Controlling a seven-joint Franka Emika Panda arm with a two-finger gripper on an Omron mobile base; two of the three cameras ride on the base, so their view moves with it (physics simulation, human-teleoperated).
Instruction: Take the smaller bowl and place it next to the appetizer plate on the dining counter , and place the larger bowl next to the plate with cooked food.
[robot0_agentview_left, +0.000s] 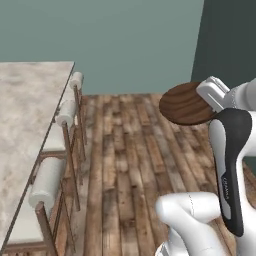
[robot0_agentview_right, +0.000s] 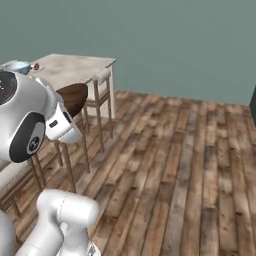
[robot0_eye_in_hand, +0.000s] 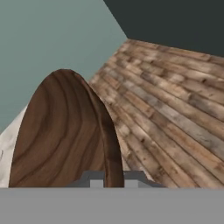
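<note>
Gripper: the gripper (robot0_agentview_left: 209, 100) is closing tight on the rim of the smaller bowl (robot0_agentview_left: 186, 104), holding it up in the air, well above the wooden plank floor (robot0_agentview_left: 135, 165).
Smaller bowl: dark brown wood with visible grain; it is hanging off the hand to the right of the dining counter (robot0_agentview_left: 25, 125), apart from it and touching nothing else. In the hand view the smaller bowl (robot0_eye_in_hand: 65, 135) is rising edge-on just in front of the fingertips, its hollow side facing left.
Dining counter: beige marble-look top, running along the left side and reaching away toward the far teal wall (robot0_agentview_left: 100, 40).
Stools: pale-cushioned wooden stools (robot0_agentview_left: 47, 182) are standing in a row against the counter's right edge, between counter and open floor.
Larger bowl: the larger bowl (robot0_agentview_right: 16, 66) is sitting on the counter's far left part in the right base view, partly hidden behind the arm.
Beside it: a small red item (robot0_agentview_right: 35, 66) is lying just right of that bowl; too small to identify.
</note>
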